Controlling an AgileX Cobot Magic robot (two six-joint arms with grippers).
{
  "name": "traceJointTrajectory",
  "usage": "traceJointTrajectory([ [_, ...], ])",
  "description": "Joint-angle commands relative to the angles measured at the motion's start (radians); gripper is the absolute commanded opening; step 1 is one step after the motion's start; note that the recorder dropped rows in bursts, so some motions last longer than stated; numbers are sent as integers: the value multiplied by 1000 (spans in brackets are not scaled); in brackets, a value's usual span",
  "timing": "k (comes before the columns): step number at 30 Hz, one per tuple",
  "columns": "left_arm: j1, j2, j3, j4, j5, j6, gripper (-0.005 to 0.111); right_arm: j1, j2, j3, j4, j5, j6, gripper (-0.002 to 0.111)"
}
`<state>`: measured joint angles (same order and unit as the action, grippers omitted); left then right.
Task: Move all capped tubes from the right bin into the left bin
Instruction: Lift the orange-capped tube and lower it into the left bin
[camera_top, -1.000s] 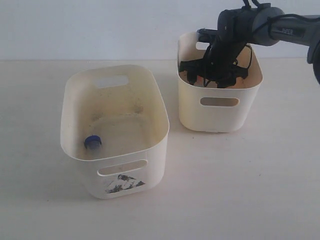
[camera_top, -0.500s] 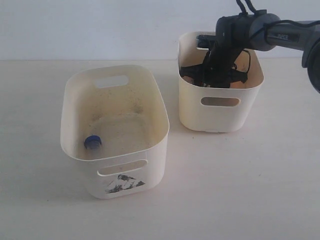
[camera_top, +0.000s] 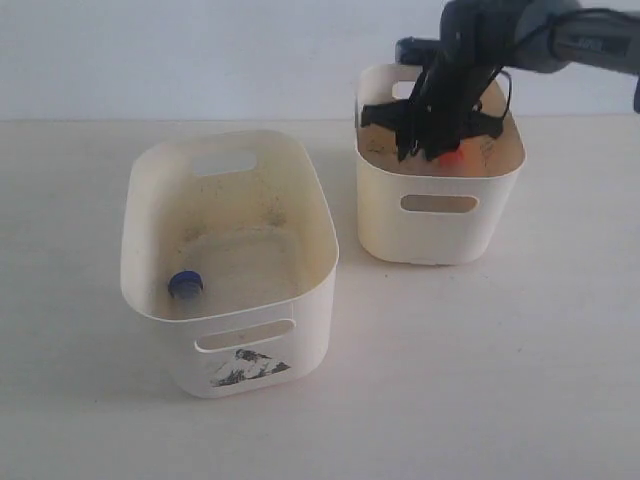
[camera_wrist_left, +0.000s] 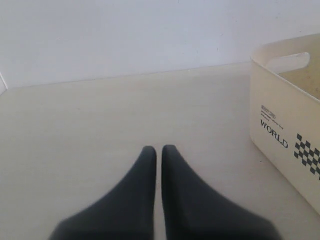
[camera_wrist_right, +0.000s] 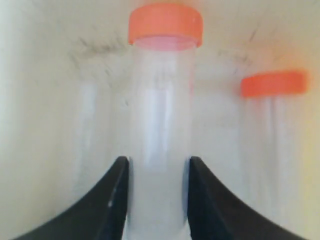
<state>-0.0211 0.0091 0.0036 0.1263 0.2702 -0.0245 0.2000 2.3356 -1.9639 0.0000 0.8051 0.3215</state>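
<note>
My right gripper (camera_top: 432, 150) hangs in the mouth of the smaller cream right bin (camera_top: 440, 215), shut on a clear orange-capped tube (camera_wrist_right: 162, 115); a second tube's orange cap (camera_top: 452, 157) peeks out below the fingers. In the right wrist view that second orange-capped tube (camera_wrist_right: 272, 125) lies blurred beside it in the bin. The blue-capped tube (camera_top: 185, 285) rests on the floor of the larger left bin (camera_top: 235, 350), near its front left corner. My left gripper (camera_wrist_left: 159, 150) is shut and empty above bare table, with the left bin's side wall (camera_wrist_left: 285, 135) off to one side.
The two bins stand a short gap apart on a pale table (camera_top: 480, 370), with a white wall behind. The left bin carries a black sticker (camera_top: 245, 368) below its front slot. The right arm (camera_top: 560, 40) reaches in from the upper right.
The right gripper has risen from deep inside the right bin toward its rim, bringing an orange-capped tube up with it. The blue-capped tube and both bins have stayed put.
</note>
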Motion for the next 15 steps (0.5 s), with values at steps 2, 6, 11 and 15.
traceJointTrajectory([
  [2,1,-2,-4,-11,-9,-12,4,-18,-151,-3,-39,54,-3,0],
  [6,1,-2,-4,-11,-9,-12,4,-21,-239,-3,-42,109,-22,0],
  [11,1,-2,-4,-11,-9,-12,4,8,-335,-1,135,171,-105,0],
  [15,1,-2,-4,-11,-9,-12,4,68,-361,-1,288,236,-214,0],
])
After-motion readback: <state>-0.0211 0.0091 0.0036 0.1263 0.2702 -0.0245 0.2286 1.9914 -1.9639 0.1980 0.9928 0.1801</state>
